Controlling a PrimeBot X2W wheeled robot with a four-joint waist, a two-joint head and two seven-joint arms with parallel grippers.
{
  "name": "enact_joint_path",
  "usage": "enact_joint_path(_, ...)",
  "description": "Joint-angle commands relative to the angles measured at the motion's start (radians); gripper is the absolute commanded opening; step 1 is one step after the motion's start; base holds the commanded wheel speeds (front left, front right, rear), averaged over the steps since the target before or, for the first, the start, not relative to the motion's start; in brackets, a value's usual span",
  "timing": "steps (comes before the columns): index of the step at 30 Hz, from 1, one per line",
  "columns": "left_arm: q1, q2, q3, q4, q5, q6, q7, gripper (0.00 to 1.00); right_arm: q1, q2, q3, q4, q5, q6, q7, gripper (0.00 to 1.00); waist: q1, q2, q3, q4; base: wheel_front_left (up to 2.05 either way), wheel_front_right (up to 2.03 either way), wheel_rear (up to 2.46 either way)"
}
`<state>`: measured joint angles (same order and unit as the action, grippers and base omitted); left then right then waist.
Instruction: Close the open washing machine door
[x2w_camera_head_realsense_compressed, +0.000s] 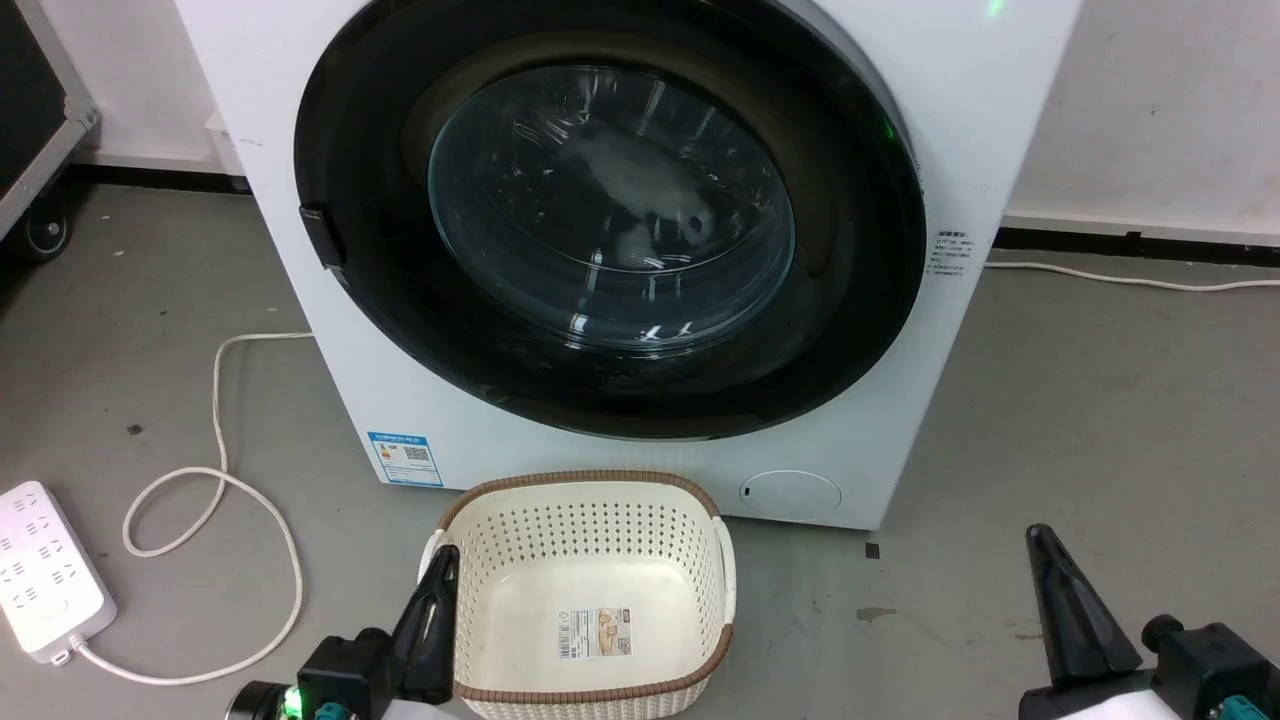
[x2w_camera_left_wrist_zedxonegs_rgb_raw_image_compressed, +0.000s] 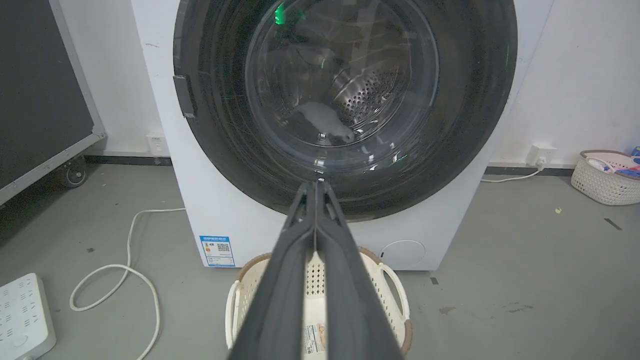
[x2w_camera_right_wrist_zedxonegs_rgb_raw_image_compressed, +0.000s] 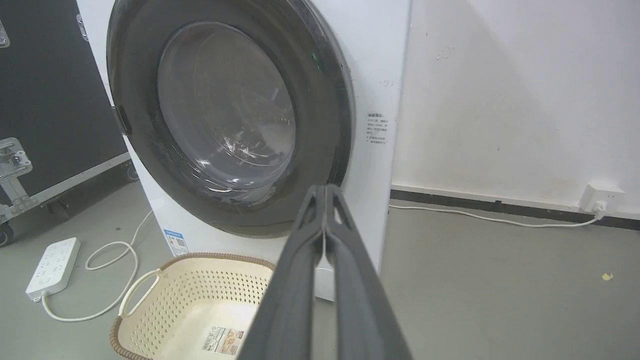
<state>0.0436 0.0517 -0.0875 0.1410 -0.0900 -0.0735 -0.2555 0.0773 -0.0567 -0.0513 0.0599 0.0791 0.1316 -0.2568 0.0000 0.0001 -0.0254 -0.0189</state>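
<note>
So the big white front-loading washing machine (x2w_camera_head_realsense_compressed: 560, 455) has a small blue sticker (x2w_camera_head_realsense_compressed: 405, 458) low on the left of its front. It has a QR code, but the print's too tiny to read. Same deal with the little block of grey text (x2w_camera_head_realsense_compressed: 950, 252) on the right side of the machine's front, and with the barcoded paper label (x2w_camera_head_realsense_compressed: 595, 632) inside the cream perforated plastic basket with a brown rim (x2w_camera_head_realsense_compressed: 585, 478) parked just in front of the machine. The left gripper (x2w_camera_left_wrist_zedxonegs_rgb_raw_image_compressed: 318, 185) has its two long dark fingers pressed together, pinching nothing, and hangs in front of the machine, clear of it. The right gripper (x2w_camera_right_wrist_zedxonegs_rgb_raw_image_compressed: 325, 189) is likewise pressed together and empty, off the machine's right front corner. The round black-rimmed, glass-bowl washing machine door (x2w_camera_head_realsense_compressed: 610, 210) looks flat against the machine's front and faces straight out, with its dark latch tab (x2w_camera_head_realsense_compressed: 322, 235) on the left edge. Being round, it has no real long axis.
</note>
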Motion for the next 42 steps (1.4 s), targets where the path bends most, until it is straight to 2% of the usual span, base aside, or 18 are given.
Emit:
enact_joint_path(1,-0.001,0.000,0.002,-0.002,0.001,0.001,0.004,0.00,-0.001,0.000,0.001,-0.001,-0.001,0.000,0.004,0.00,0.0000,-0.0001,0.000,0.000,0.00,0.00,0.00)
enact_joint_path(42,-0.016,-0.001,0.033,-0.053,0.034,0.028,0.095,0.00,-0.029,0.002,0.020,-0.023,-0.029,0.000,0.096,0.00,0.0000,-0.0001,0.009,0.007,0.00,0.00,0.00)
